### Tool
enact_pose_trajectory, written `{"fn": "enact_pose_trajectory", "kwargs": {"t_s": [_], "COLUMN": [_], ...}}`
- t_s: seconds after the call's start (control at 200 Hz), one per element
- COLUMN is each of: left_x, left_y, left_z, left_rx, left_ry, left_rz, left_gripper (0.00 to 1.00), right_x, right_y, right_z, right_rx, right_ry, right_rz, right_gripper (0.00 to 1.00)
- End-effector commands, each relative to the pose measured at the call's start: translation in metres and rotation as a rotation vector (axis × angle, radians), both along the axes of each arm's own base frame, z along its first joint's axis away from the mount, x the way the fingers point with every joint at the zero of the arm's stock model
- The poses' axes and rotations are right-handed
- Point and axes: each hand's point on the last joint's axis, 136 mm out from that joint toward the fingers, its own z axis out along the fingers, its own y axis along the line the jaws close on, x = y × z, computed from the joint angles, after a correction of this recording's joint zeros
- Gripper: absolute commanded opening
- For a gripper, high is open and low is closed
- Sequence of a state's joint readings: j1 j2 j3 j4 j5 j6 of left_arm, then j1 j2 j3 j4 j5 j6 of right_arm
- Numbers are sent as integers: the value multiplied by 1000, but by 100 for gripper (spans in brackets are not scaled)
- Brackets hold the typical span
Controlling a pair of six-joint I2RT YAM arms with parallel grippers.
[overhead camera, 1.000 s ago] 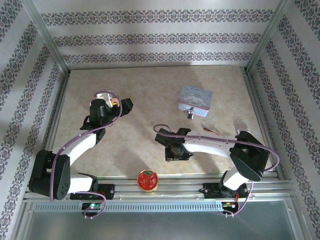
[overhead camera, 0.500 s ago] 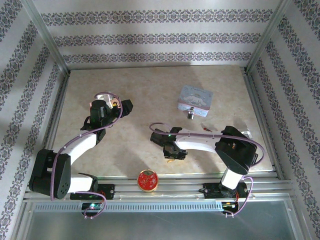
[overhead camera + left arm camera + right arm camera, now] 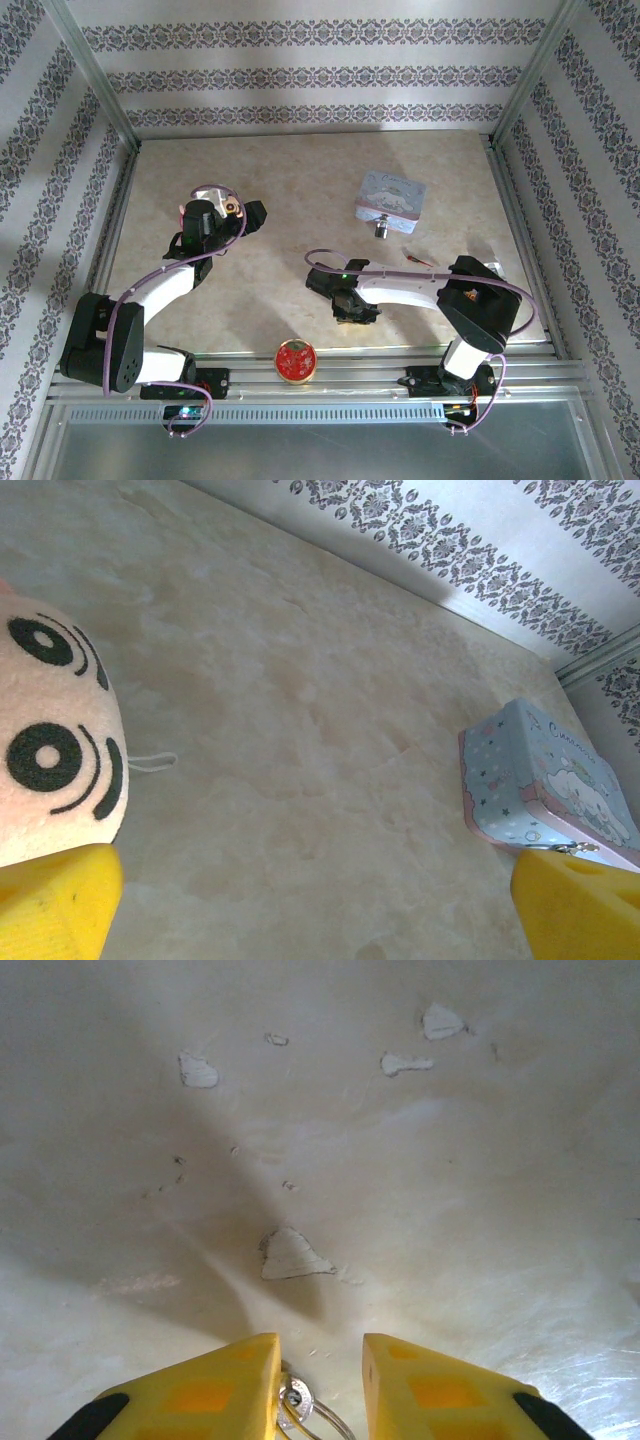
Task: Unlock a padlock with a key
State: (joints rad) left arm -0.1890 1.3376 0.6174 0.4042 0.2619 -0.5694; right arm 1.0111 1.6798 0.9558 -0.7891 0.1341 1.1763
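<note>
- Marbled beige tabletop (image 3: 290,170) fills the floor of a booth walled in striped, flowery wallpaper, with chipped patches in the surface showing in the right wrist view.
- Toward the far right stands a pale blue cartoon tin (image 3: 390,197); the silver padlock (image 3: 381,230) sits at its near edge, touching or just beside it.
- The right gripper (image 3: 352,308) is low over the middle of the table, well apart from the padlock.
- Its yellow fingers (image 3: 200,1390) are drawn to a narrow gap, and a metal key ring (image 3: 295,1400) lies in that gap against the left finger (the key's blade is hidden). I cannot tell whether the ring is pinched.
- The left gripper (image 3: 228,212) is spread wide, holding nothing.
- A pink plush face (image 3: 50,750) with black oval eyes sits just above one of its fingertips (image 3: 55,905).
- A round red object (image 3: 296,361) rests on the near rail between the arm bases.
</note>
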Motion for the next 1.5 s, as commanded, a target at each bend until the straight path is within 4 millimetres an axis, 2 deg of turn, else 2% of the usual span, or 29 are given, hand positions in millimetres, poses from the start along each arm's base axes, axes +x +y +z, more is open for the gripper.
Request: {"fn": "enact_pose_trajectory", "kwargs": {"t_s": [0.0, 0.06, 0.165, 0.3, 0.425, 0.56, 0.675, 0.915, 1.259, 1.379, 1.494], "left_x": [5, 5, 5, 5, 4, 2, 2, 2, -2, -2, -1], "left_y": [-7, -7, -7, -7, -5, -4, -2, -1, 3, 4, 4], "left_z": [11, 12, 12, 15, 16, 18, 18, 20, 18, 17, 17], "left_rx": [-5, -3, -2, 3, 7, 13, 16, 15, 20, 23, 28], "left_ry": [-43, -45, -44, -48, -51, -55, -57, -62, -58, -56, -58], "left_rz": [-22, -22, -23, -24, -20, -13, -3, 2, 17, 23, 26], "left_gripper": [99, 99, 99, 99, 99, 99, 99, 99, 99, 99, 99], "right_x": [0, 2, 5, 12, 10, -1, -13, -21, -16, -16, -18], "right_y": [-2, 1, 8, 19, 7, -7, -11, 6, 23, 27, 25], "right_z": [8, 9, 15, 37, 51, 59, 52, 32, 14, 6, -1], "right_rx": [-7, 2, 34, 105, 138, 168, 171, 143, 147, 152, 148], "right_ry": [-22, -26, -40, -102, -143, -143, -87, -11, 13, 27, 42], "right_rz": [9, 14, 53, 215, 333, 411, 456, 549, 590, 591, 586], "right_gripper": [27, 28, 39, 52, 54, 45, 40, 37, 34, 30, 21]}}
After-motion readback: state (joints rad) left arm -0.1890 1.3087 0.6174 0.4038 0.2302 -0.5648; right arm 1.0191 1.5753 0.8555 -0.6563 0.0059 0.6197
